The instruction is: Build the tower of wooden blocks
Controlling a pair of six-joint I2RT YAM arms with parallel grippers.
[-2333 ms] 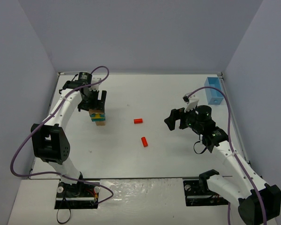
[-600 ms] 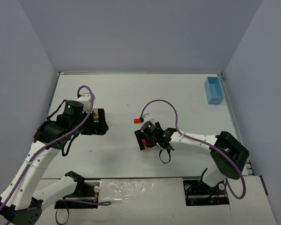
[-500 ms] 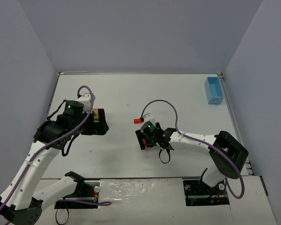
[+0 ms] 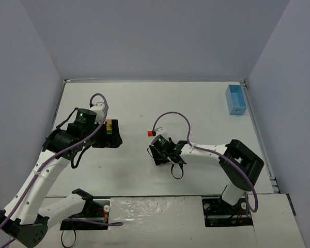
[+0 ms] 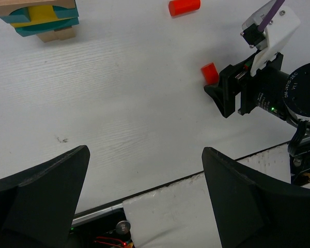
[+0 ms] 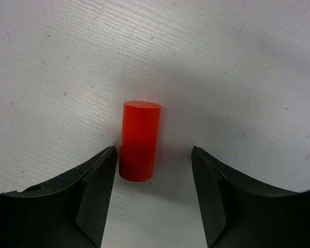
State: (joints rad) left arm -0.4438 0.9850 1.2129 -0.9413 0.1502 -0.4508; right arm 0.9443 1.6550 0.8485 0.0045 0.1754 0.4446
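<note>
The wood block tower [image 5: 39,18] stands at the left of the table, a tan base with teal and yellow pieces on it; from above, the tower [image 4: 109,124] is partly hidden by my left gripper [image 4: 112,138]. In its wrist view the left gripper [image 5: 144,206] hangs open and empty above the table. One red cylinder [image 6: 139,140] lies between the jaws of my right gripper [image 6: 154,157], close to the left finger, with a gap to the right finger. In the left wrist view this cylinder [image 5: 210,73] shows beside the right gripper [image 4: 156,154]. A second red cylinder [image 4: 150,133] lies just beyond it.
A light-blue bin [image 4: 235,99] stands at the far right edge of the table. Purple cables loop over both arms. The table's near edge and the arm bases [image 5: 113,227] show below the left gripper.
My right arm has swung left and come down over the near red cylinder, and its jaws have narrowed round it. My left arm has drawn back from over the tower.
</note>
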